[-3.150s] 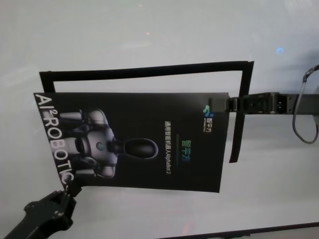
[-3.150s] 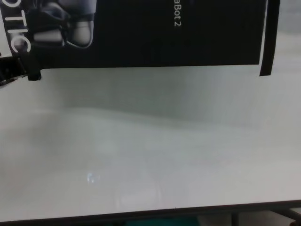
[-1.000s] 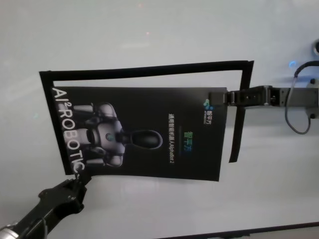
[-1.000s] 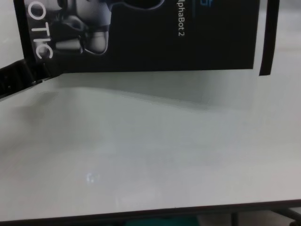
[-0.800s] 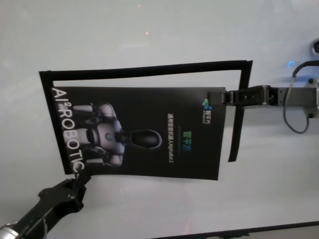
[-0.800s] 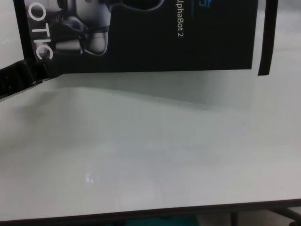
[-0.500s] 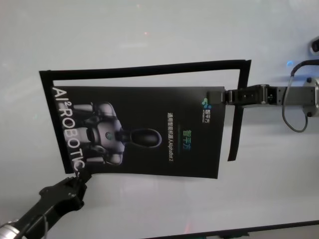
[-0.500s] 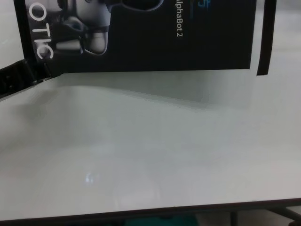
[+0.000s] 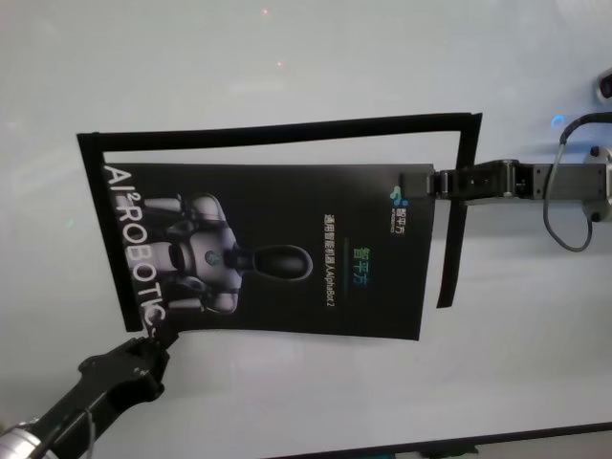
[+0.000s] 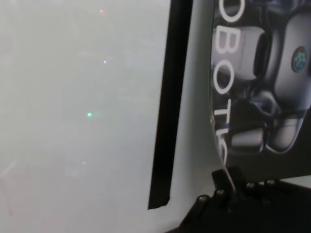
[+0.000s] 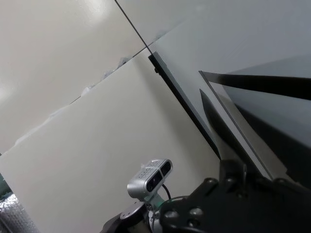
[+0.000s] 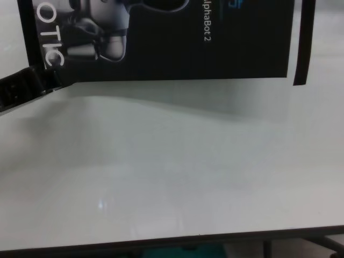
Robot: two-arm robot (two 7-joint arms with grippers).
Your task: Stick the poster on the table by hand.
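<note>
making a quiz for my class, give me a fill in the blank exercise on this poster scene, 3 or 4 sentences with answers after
1. The poster is held at two places by the left gripper and the ____ gripper.
2. The big white lettering down the poster's edge nearest the left gripper reads AI² ____.
3. The poster's background colour is ____.
4. The black tape strips on the white table frame the poster on ____ sides.

Missing words: right; ROBOTIC; black; three

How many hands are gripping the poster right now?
2. The left hand pinches the poster at its near left corner; the right hand clamps its right edge toward the far corner, above the table.
</note>
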